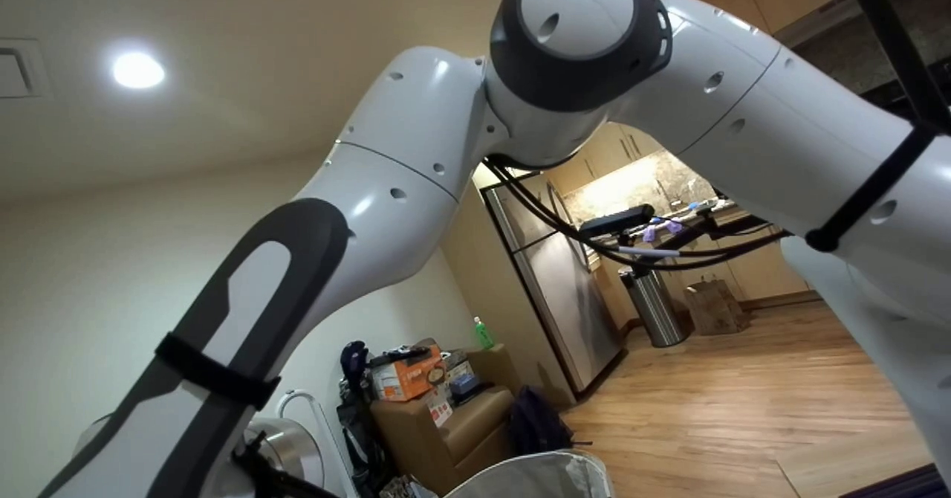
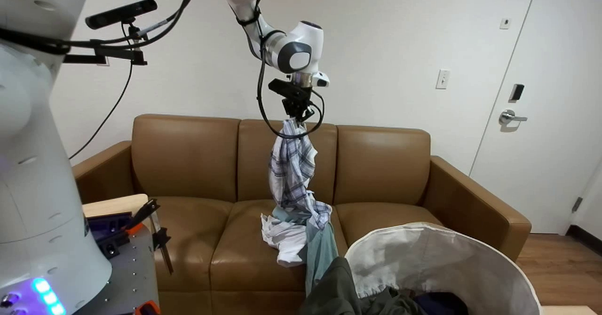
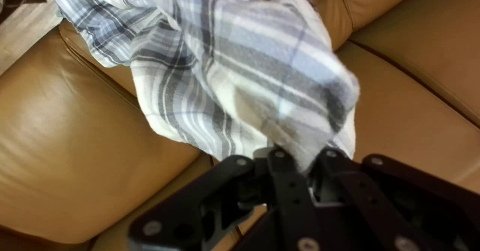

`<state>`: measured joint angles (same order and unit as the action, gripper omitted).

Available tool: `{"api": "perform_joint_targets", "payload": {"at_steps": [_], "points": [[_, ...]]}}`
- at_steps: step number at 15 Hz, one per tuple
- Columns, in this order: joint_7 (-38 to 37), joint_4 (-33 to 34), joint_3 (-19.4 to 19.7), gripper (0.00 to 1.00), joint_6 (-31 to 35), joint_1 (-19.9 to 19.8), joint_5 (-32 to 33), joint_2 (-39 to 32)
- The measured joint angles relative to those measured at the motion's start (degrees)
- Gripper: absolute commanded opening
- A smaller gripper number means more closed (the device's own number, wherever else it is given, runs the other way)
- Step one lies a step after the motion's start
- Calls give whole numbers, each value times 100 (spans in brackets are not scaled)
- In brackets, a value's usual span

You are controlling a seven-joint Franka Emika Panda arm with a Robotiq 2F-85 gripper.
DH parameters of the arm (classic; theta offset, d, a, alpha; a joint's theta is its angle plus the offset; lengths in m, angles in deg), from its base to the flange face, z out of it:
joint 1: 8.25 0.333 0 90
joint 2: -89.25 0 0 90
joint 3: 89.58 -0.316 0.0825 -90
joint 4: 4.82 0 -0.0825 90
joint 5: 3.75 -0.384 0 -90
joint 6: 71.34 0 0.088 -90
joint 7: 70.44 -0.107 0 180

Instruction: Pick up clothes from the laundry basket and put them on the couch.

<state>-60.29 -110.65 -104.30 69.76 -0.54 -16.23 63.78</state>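
Observation:
My gripper [image 2: 298, 115] is shut on a white, blue and grey plaid shirt [image 2: 292, 164]. The shirt hangs down in front of the brown couch [image 2: 381, 164]; it fills the top of the wrist view [image 3: 258, 52]. A white garment [image 2: 285, 240] and a teal garment [image 2: 321, 251] are at its lower end over the middle seat; the teal one drapes past the seat's front edge. I cannot tell whether they hang from the shirt or lie on the couch. The white laundry basket [image 2: 423, 254] holds dark clothes [image 2: 390, 303]; its rim shows in an exterior view [image 1: 535, 472].
A dark grey garment [image 2: 331, 289] lies over the basket's near left rim. The robot's base and a metal stand [image 2: 129, 277] with clamps are left of the couch. A loose cable loops beside the gripper. A brown seat with boxes [image 1: 416, 375] stands by the fridge.

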Motion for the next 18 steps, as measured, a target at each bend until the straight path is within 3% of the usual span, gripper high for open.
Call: {"api": "perform_joint_targets", "payload": {"at_steps": [6, 7, 9, 10, 12, 16, 18], "points": [[-114, -24, 139, 5, 353, 7, -26, -992], [-119, 5, 169, 12, 469, -6, -27, -1230], [-120, 129, 203, 12, 577, -53, -36, -1649], [-120, 206, 205, 5, 583, -77, -36, -1780], [-120, 286, 206, 5, 582, -88, -30, -1857], [-120, 323, 275, 5, 1130, 78, 414, -1965], [-122, 546, 502, 5, 1538, 343, 866, -2209]]}}
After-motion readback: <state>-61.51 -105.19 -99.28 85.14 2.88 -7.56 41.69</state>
